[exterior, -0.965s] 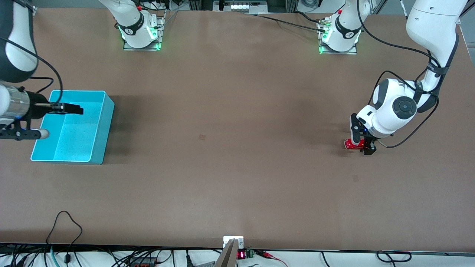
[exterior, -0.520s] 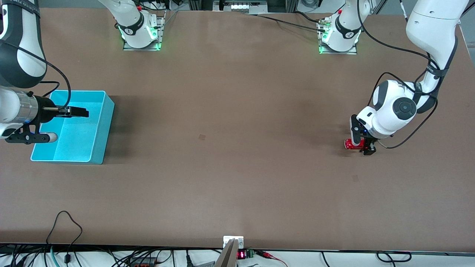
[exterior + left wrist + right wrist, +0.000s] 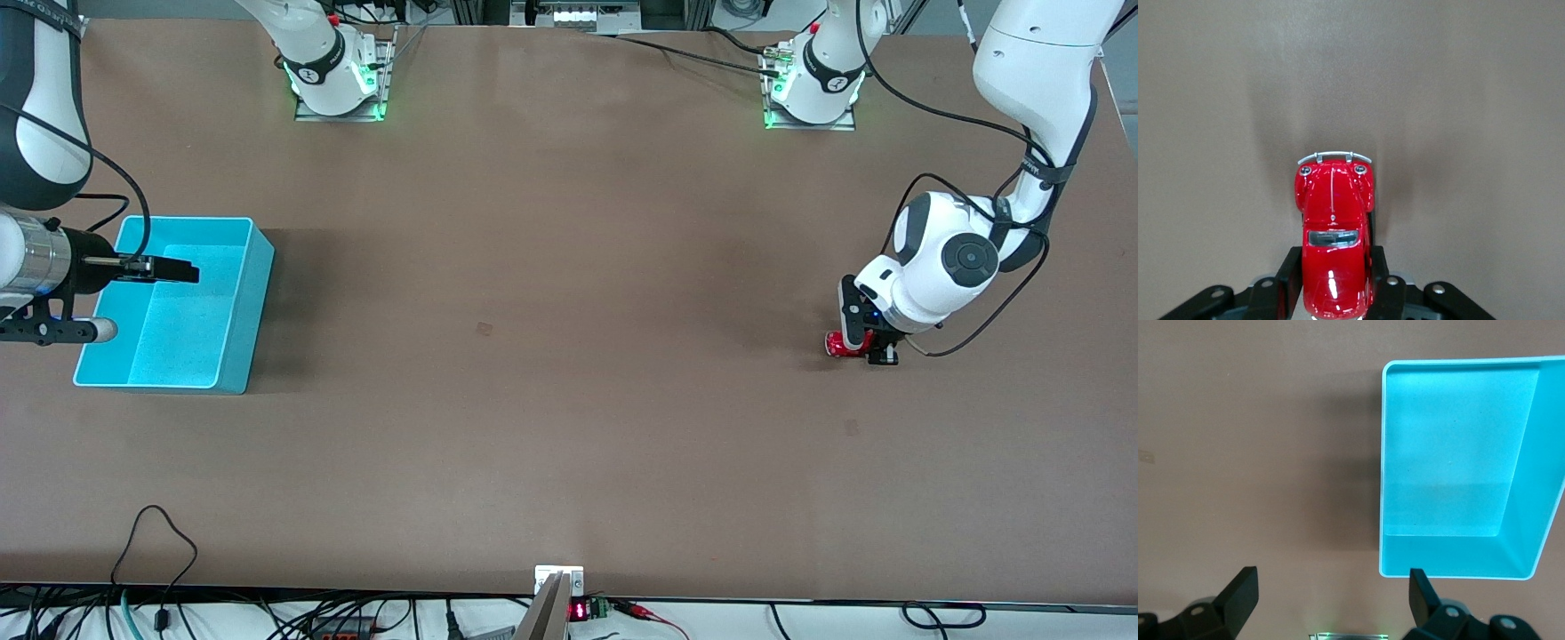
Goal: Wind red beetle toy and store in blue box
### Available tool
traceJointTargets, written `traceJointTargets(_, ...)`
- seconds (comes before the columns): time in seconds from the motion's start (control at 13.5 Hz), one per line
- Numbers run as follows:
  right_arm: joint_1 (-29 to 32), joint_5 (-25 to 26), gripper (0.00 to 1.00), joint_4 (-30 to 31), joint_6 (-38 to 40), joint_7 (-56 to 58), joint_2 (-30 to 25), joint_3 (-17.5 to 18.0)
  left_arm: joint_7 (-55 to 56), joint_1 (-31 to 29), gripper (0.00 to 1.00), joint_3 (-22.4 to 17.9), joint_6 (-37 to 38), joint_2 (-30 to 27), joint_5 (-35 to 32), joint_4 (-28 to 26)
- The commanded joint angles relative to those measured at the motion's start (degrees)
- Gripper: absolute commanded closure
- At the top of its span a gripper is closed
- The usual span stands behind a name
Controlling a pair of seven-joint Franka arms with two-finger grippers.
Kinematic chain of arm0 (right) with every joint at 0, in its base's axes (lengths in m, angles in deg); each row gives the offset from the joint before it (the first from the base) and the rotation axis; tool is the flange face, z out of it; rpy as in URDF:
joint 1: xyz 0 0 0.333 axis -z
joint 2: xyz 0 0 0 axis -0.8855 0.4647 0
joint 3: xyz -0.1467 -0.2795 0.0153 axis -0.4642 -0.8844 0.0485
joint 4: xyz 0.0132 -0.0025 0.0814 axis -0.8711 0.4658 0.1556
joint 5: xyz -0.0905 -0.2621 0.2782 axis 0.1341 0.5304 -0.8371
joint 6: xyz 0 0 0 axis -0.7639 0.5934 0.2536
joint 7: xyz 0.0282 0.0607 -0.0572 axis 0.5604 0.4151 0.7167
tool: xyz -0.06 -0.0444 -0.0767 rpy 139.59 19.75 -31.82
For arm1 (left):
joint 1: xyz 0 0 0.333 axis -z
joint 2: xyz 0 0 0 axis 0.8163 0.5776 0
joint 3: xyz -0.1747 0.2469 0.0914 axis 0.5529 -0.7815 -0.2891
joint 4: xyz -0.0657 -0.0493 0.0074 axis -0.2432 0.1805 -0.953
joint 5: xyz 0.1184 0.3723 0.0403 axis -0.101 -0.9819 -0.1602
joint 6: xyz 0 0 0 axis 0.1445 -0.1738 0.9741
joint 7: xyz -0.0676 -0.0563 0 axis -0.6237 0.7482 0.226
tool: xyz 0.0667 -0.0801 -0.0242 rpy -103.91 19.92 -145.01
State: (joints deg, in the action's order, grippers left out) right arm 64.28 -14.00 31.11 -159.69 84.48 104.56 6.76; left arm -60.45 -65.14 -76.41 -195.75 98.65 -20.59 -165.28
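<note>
- tiny glossy red beetle toy car [image 3: 838,345] sits on the brown table [image 3: 551,356] toward the left arm's end, long axis running along the table's length, nose with chrome bumper pointing toward the right arm's end
- in the left wrist view the toy [image 3: 1333,233] has its rear between the fingers, hood and bumper sticking out clear of them
- left gripper [image 3: 871,342] is down at table level, black fingers [image 3: 1288,277] clamped on the toy's rear flanks
- bright cyan-blue rectangular plastic box [image 3: 233,302] with pale rim stands at the right arm's end, well apart from the toy, nothing inside it [image 3: 1458,460]
- bare table between toy and box, nothing in the way
- cables and a small red-digit display [image 3: 578,611] along the table edge nearest the front camera
- left arm bent over, wrist pointing down onto the toy
- right gripper [image 3: 169,268] held pointing mostly down over the box's open top, fingers [image 3: 1238,593] spread apart and holding nothing
</note>
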Motion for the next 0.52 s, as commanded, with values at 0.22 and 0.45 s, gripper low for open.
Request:
traceJointTargets(0.22, -0.9, -1.5, 0.00, -0.8, 0.2, -0.6, -0.3, 0.7, -0.8, -0.6, 0.62, 0.3, -0.3, 0.1, -1.3, 0.5)
traceJointTargets(0.45, -1.4, -0.8, 0.00, -0.8, 0.1, 0.2, 0.1, 0.7, -0.7, -0.6, 0.61, 0.3, -0.2, 0.6, -1.2, 0.6)
